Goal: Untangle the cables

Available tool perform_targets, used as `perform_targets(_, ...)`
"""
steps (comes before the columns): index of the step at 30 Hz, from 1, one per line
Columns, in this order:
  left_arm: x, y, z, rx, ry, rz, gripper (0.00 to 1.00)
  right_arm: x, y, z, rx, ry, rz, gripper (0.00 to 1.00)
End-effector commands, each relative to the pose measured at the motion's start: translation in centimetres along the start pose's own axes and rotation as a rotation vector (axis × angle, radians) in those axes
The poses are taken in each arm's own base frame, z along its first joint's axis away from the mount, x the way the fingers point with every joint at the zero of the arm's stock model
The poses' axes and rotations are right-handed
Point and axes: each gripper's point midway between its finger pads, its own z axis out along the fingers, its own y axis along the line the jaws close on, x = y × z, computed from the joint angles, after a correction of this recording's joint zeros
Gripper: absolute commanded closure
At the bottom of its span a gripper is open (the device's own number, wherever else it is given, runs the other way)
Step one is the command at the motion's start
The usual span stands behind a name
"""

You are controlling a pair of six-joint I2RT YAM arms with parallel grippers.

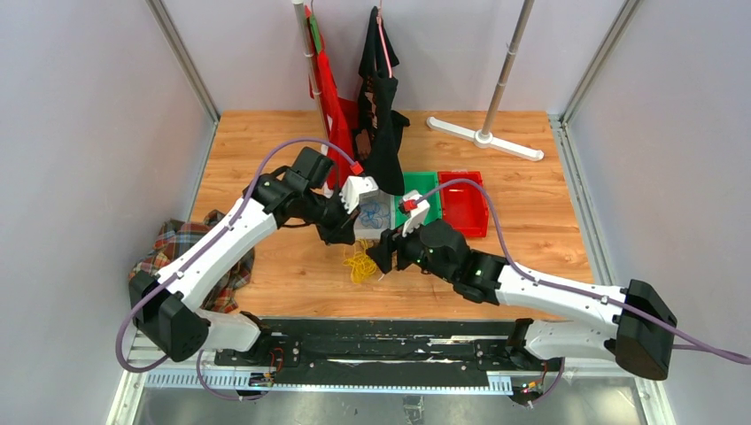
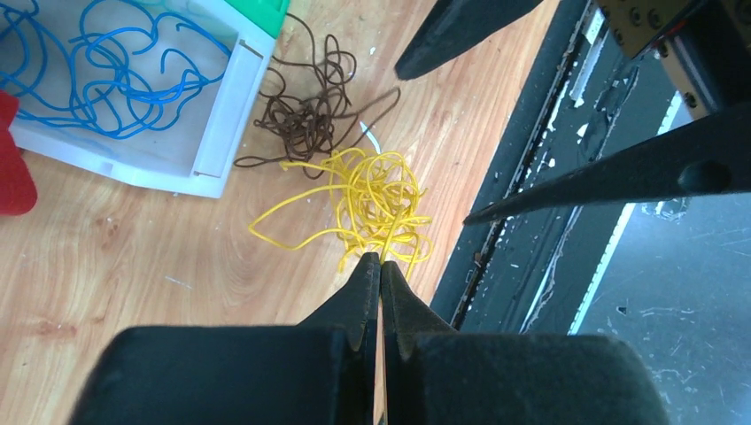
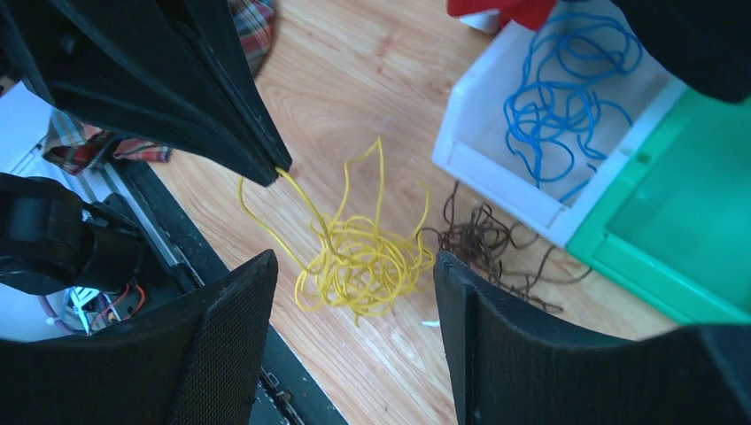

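Note:
A tangled yellow cable point(image 2: 376, 199) lies on the wooden table near its front edge, also visible from above point(image 1: 359, 263) and in the right wrist view point(image 3: 363, 257). My left gripper point(image 2: 380, 258) is shut on one strand of the yellow cable, and that strand runs up to its fingertips point(image 3: 268, 173). My right gripper point(image 3: 352, 258) hangs open just above the yellow bundle, touching nothing. A dark brown cable point(image 2: 310, 115) lies loose beside the yellow one. A blue cable point(image 2: 106, 75) lies in a white bin point(image 2: 221, 133).
A green bin point(image 1: 423, 205) and a red bin point(image 1: 462, 204) stand right of the white one. Red point(image 1: 332, 106) and black point(image 1: 381, 115) garments hang from a rack behind. A plaid cloth point(image 1: 190, 248) lies at the left. The black rail point(image 1: 372, 341) borders the table's front.

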Motion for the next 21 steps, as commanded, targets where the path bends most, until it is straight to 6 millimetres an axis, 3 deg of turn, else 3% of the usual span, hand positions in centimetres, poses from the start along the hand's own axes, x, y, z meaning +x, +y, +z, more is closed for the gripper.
perform_targets(1,-1.5,-1.6,-2.2,0.007,-0.052,0.015,0.99,-2.6,2.4,0.7,-0.071,-0.061,-0.026,0.34)
perform_targets(15,-3.5,-4.0,-4.3,0.077,-0.128,0.034,0.99,-3.3,3.2,4.0,-0.059,-0.076,-0.05,0.38)
perform_targets(21,-5.7,-6.4,-7.0,0.155,-0.185,0.094,0.99,-1.6,3.1,5.9,-0.053,-0.04,-0.056,0.45)
